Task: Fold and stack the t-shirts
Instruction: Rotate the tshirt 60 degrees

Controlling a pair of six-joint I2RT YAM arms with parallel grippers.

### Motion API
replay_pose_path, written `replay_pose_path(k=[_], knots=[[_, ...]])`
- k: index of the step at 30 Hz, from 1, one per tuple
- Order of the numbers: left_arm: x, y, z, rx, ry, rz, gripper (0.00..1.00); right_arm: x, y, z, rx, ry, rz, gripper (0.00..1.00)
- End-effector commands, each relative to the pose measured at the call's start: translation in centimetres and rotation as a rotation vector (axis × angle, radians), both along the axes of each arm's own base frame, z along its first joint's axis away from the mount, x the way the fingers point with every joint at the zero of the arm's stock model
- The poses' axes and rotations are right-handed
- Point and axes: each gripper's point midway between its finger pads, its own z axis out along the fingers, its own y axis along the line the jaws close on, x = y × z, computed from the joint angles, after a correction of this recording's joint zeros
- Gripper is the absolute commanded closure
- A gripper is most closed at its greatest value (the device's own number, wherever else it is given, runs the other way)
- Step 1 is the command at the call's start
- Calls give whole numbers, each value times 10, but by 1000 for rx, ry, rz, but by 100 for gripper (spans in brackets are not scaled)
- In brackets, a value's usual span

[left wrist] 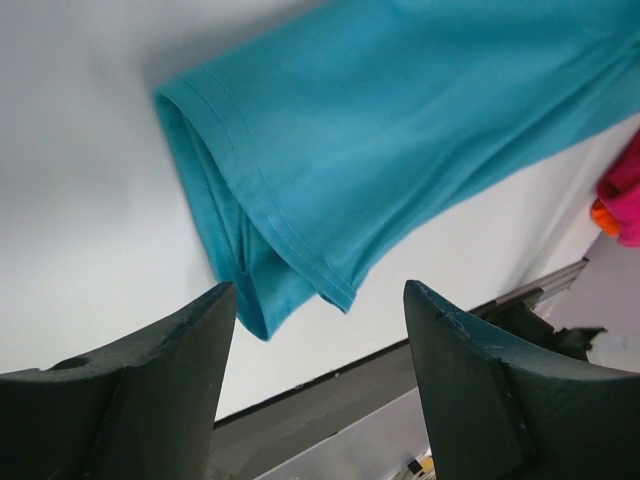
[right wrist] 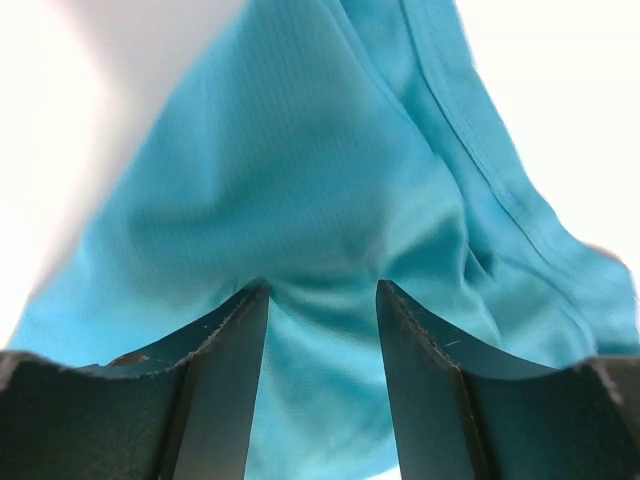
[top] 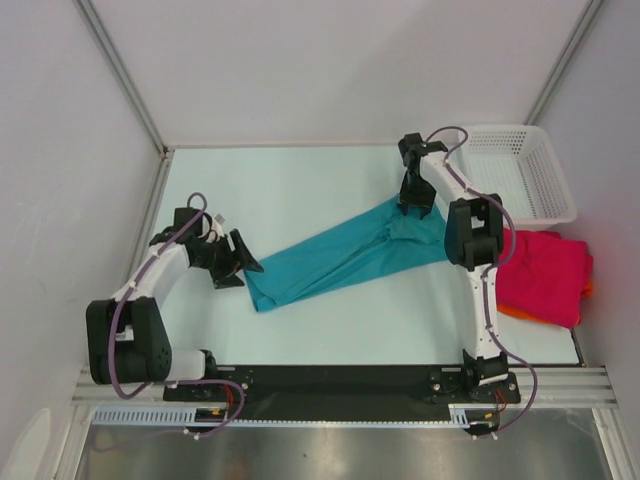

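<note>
Black fingers on the left gripper (top: pixel 243 268) stand wide apart, with nothing between them. This gripper sits low over the white table (top: pixel 300 190), just beside the left end of the teal t-shirt (top: pixel 340 255). The left wrist view shows the stitched hem (left wrist: pixel 270 215) of that end, folded over on itself and lying flat just past the fingertips.

The teal t-shirt is pulled out into one long strip. It runs across the middle of the table, from low on the left up to high on the right.

At the high right end, the right gripper (top: pixel 415 203) points down onto the shirt. The right wrist view shows its two fingers standing apart over the teal cloth, with creases running in toward them.

Farther right, a white mesh basket (top: pixel 560 185) sits in the far corner of the table. Nearer than the basket, at the right edge, lies the crimson-pink t-shirt (top: pixel 545 275), folded into a thick block. A thin orange t-shirt (top: pixel 510 313) edge peeks out from under it. Part of the right arm covers the pink shirt's left side.
</note>
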Motion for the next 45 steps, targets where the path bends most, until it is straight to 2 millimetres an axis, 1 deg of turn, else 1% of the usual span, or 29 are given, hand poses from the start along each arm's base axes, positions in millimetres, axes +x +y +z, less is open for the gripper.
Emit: replay_pose_path(k=[1,2,3,4,6,7,9,10,11,13,15,16,18,21,24,26,29,30,31,32,33,36,37,38,40,42,43,44,45], knots=[[40,12,4,81,-61,15,26,1,6,85,-27,-225,42,46],[44,15,2,94,-57,23,26,-4,6,88,-25,-232,46,46],[50,16,3,100,-64,27,26,-8,9,108,-3,-280,52,46],[52,17,-3,105,-44,35,26,-19,8,101,-3,-255,56,46],[60,21,-7,125,-42,52,26,-28,11,115,18,-281,63,46],[61,22,-15,126,-12,57,26,-38,12,108,18,-259,68,46],[66,26,-23,153,1,68,26,-48,19,109,29,-257,92,46],[67,28,-29,164,20,69,26,-53,21,118,39,-275,97,46],[66,30,-33,174,35,70,25,-62,21,111,37,-253,103,46],[67,40,-39,233,49,88,25,-71,27,125,53,-287,121,46],[68,51,-44,294,58,107,25,-83,32,124,67,-283,136,46],[68,51,-48,297,74,106,25,-89,33,134,80,-306,139,46],[68,46,-56,268,97,92,25,-99,36,133,89,-303,148,46],[68,39,-64,245,119,85,26,-110,36,141,106,-322,148,46],[66,32,-68,229,127,71,27,-117,33,145,112,-334,144,46],[63,26,-70,204,131,59,30,-119,32,149,115,-344,144,46],[59,16,-69,153,127,44,44,-121,32,152,116,-350,145,46],[58,13,-67,133,121,42,64,-121,32,151,117,-349,144,46],[55,0,-65,111,109,6,77,-122,31,152,118,-352,143,46],[49,-5,-63,102,106,-5,91,-123,31,153,119,-353,145,46],[45,-8,-62,95,108,-4,100,-123,30,153,117,-353,143,46],[28,-19,-56,61,102,-21,100,-123,27,151,112,-350,143,45],[16,-21,-58,49,121,-26,100,-123,26,151,112,-349,143,46],[11,-25,-49,25,94,-32,100,-122,24,151,108,-348,141,45],[-5,-29,-43,3,93,-36,100,-120,24,146,105,-338,145,45],[-29,-32,-32,-25,79,-29,100,-116,22,140,100,-318,141,45],[-43,-33,-33,-37,95,-23,100,-115,22,137,99,-309,144,45],[-47,-36,-16,-65,33,-14,100,-112,23,137,101,-307,147,45],[-58,-37,-12,-68,39,-8,100,-109,24,135,104,-303,147,45]])
